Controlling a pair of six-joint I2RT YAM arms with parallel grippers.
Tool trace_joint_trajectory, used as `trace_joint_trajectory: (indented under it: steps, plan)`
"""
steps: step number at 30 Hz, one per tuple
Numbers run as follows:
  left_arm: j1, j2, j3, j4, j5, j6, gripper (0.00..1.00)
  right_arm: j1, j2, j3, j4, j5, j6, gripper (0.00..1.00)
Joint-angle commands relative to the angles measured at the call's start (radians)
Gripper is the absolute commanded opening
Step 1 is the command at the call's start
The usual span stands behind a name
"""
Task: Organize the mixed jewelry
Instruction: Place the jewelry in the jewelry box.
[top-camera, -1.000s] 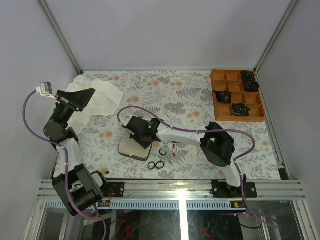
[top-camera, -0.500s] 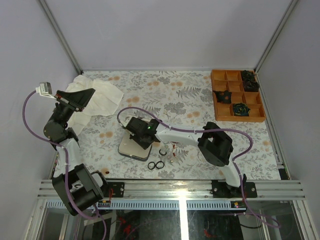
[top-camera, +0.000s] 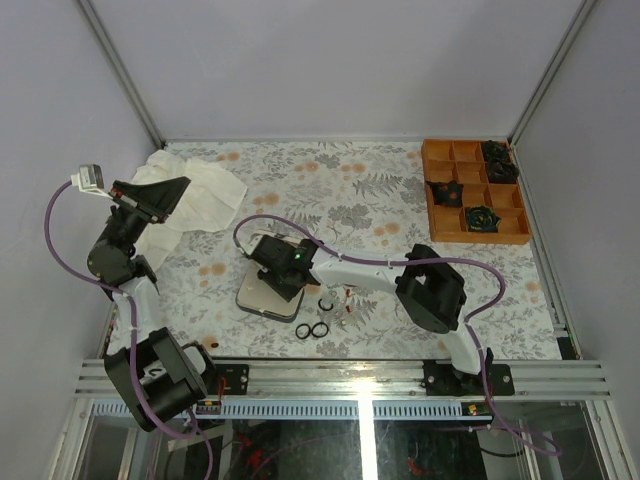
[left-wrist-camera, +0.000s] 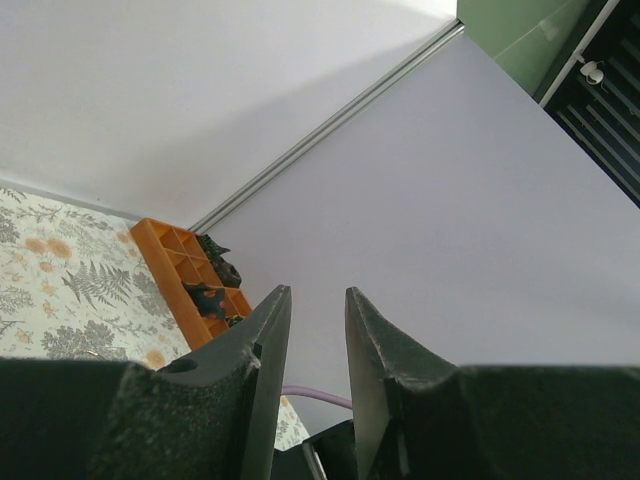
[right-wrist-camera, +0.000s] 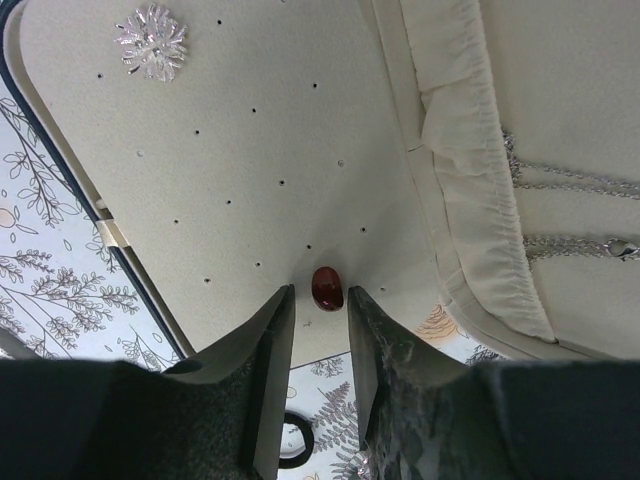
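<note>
looking down from above, the right gripper (top-camera: 276, 284) hangs over the open case (top-camera: 256, 300) at lower centre, its tips hidden under its own body; two black rings (top-camera: 310, 330) lie just lower right of the case, and the tiny pieces (top-camera: 345, 298) are too small to tell. the left gripper (top-camera: 178, 188) is raised at far left

left wrist: fingers slightly parted around nothing, orange tray (left-wrist-camera: 160, 245) partly cut off behind them

right wrist: fingers slightly apart, a red bead (right-wrist-camera: 327, 287) lying loose on the cream lining just past the tips; silver chains (right-wrist-camera: 570, 185) run off the right edge
</note>
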Motion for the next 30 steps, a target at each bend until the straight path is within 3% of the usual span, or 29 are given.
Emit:
trace_joint_trajectory:
  steps: [1, 10, 15, 25, 28, 30]
  plan:
    - [0.011, 0.000, -0.010, 0.068, 0.012, -0.007, 0.28, 0.005, -0.006, 0.017, 0.003, 0.004, -0.001, 0.36]
    - [0.014, -0.007, -0.011, 0.065, 0.018, -0.004, 0.28, 0.005, -0.074, 0.017, 0.004, 0.035, 0.003, 0.50]
    - [0.014, -0.021, -0.012, 0.037, 0.022, 0.012, 0.28, 0.005, -0.115, 0.017, 0.001, 0.051, 0.006, 0.52]
    - [0.016, -0.062, 0.003, -0.113, 0.028, 0.107, 0.30, 0.002, -0.278, -0.079, 0.014, 0.098, 0.021, 0.63]
    - [0.015, -0.086, 0.011, -0.178, 0.030, 0.141, 0.33, -0.009, -0.344, -0.121, 0.011, 0.101, 0.039, 0.65]
    - [0.014, -0.102, 0.020, -0.233, 0.030, 0.165, 0.42, -0.022, -0.395, -0.162, 0.016, 0.095, 0.061, 0.66]
